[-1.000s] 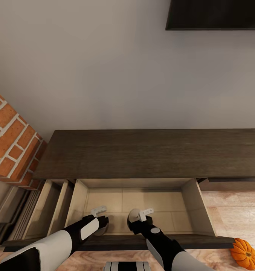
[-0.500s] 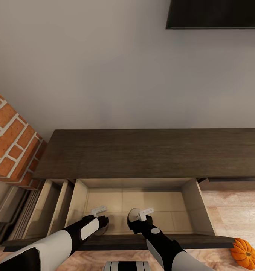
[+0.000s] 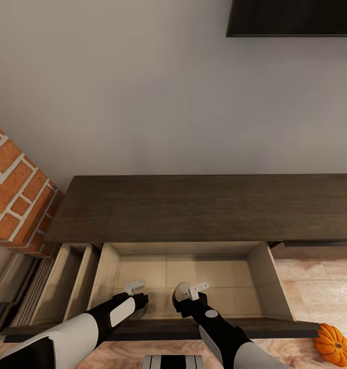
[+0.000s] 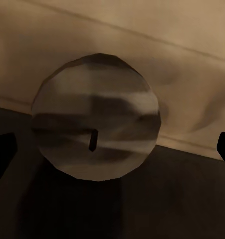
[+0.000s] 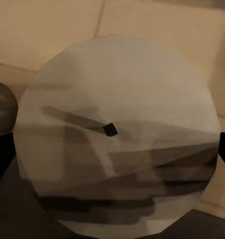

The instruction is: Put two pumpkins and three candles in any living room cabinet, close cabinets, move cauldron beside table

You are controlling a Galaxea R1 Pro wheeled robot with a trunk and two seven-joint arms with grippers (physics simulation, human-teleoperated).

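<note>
A plain pale-grey wall (image 3: 142, 92) fills the upper part of the head view. High on it, toward the right, hangs a flat black panel (image 3: 293, 18), cut off by the top and right edges. At the left stands a red brick column (image 3: 14, 197) with pale mortar lines, tilted by the camera angle, its lower corner close to the end of the dark wood unit. Below the brick, at the far left edge, runs a set of grey stepped ledges (image 3: 12, 289); what they belong to is unclear. The floor (image 3: 317, 287) at the lower right is light marbled wood in pink-beige tones, and a strip of it also shows along the bottom edge.
</note>
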